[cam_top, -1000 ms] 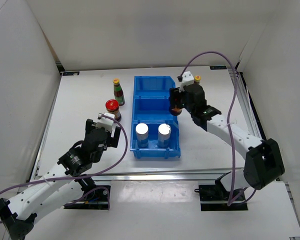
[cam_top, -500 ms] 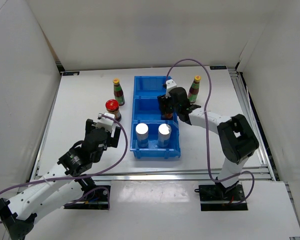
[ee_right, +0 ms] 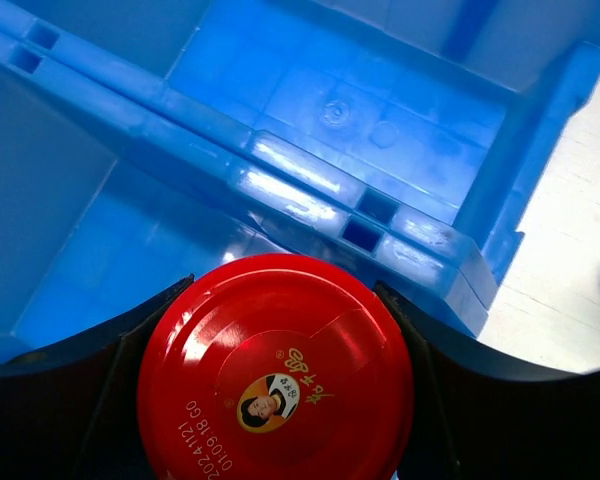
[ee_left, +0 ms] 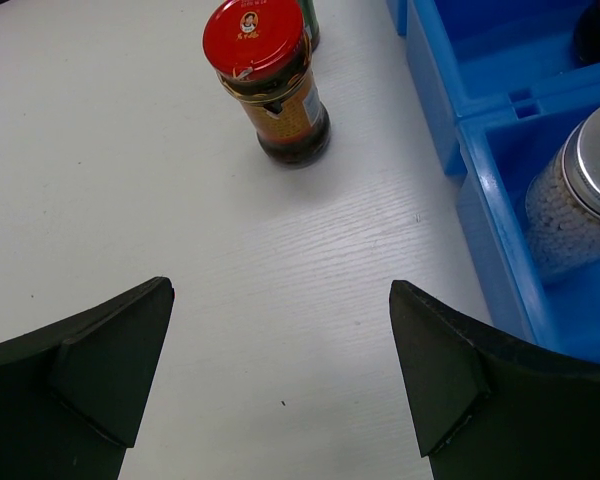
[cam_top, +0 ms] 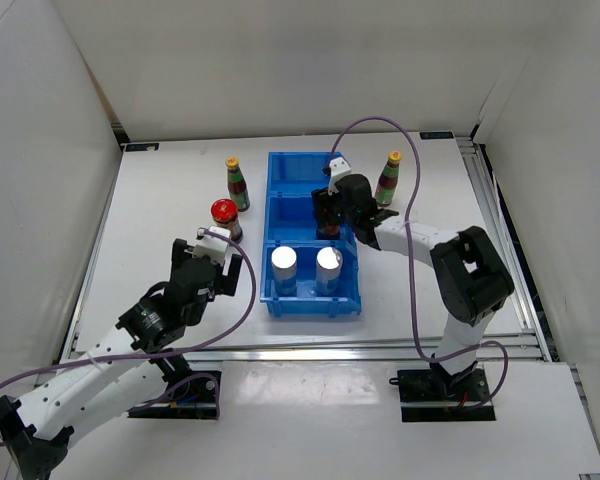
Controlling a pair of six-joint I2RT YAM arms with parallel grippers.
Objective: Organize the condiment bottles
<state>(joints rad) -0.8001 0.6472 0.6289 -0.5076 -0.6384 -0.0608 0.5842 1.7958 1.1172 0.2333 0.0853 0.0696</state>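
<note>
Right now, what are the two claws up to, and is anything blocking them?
Left claw open, empty, facing red-lidded jar on table. Right claw shut on second red-lidded jar, over blue bin middle compartment. Nothing blocking.

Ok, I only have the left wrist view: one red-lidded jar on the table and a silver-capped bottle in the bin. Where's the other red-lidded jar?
Observer: The right gripper is shut on the second red-lidded jar, over the middle compartment of the blue bin.
Operator: How many silver caps are in the bin?
Observer: Two, a left silver-capped bottle and a right silver-capped bottle, side by side in the near compartment.
Operator: And the yellow-capped ones?
Observer: Both outside the bin: the left yellow-capped bottle and the right yellow-capped bottle.
</note>
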